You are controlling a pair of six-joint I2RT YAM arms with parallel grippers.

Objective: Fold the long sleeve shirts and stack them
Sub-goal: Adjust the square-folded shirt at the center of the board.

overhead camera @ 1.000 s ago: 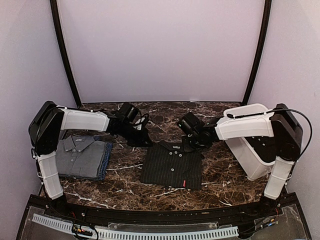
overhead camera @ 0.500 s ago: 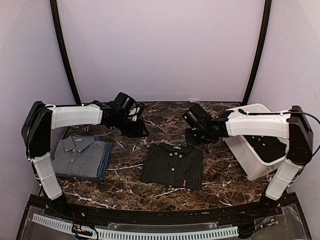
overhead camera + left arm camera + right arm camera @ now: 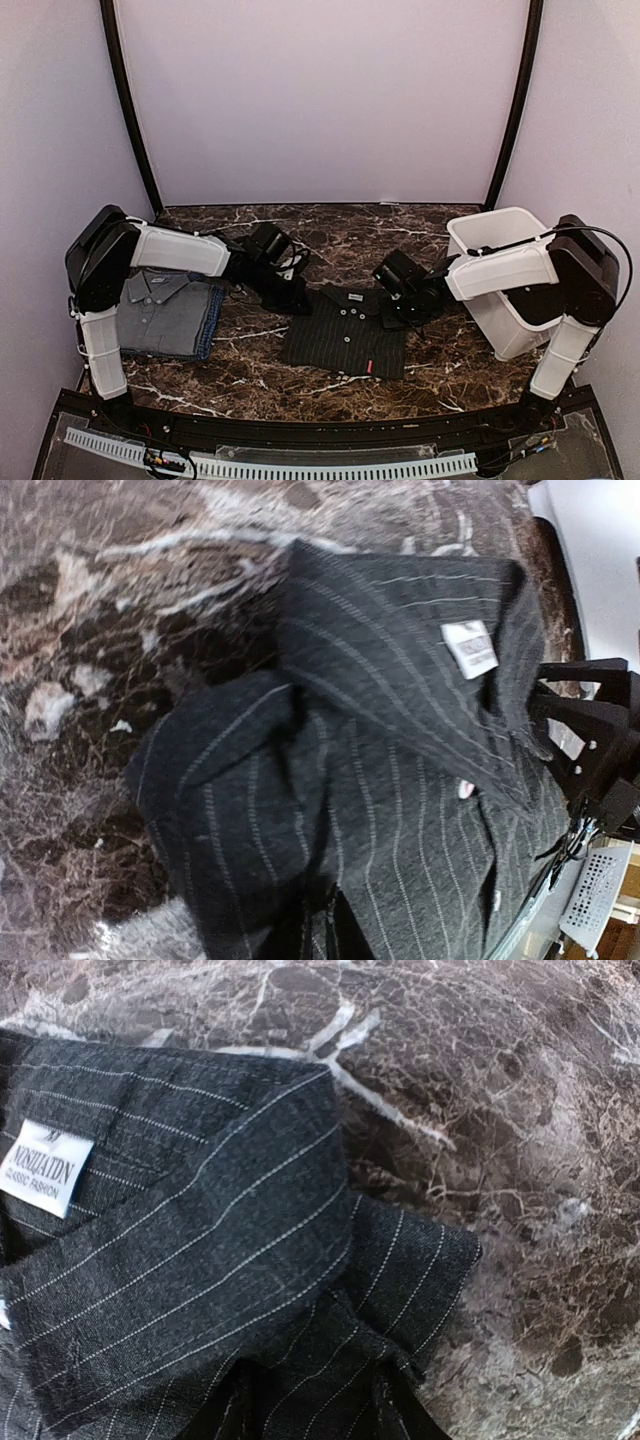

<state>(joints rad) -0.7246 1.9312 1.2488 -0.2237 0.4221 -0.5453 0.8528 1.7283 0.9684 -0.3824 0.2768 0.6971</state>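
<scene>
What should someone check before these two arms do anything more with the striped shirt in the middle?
1. Pinstriped shirt lies folded flat on the marble table: ok.
2. Left gripper is down at the shirt's left collar corner: ok.
3. Right gripper is down at the right collar corner: ok.
4. Each gripper is closed on cloth: cannot tell, since the fingers barely show in the wrist views.
5. The stack is ready, with the grey shirt folded on the blue shirt: ok.
6. White tub stands apart from the pinstriped shirt: ok.
</scene>
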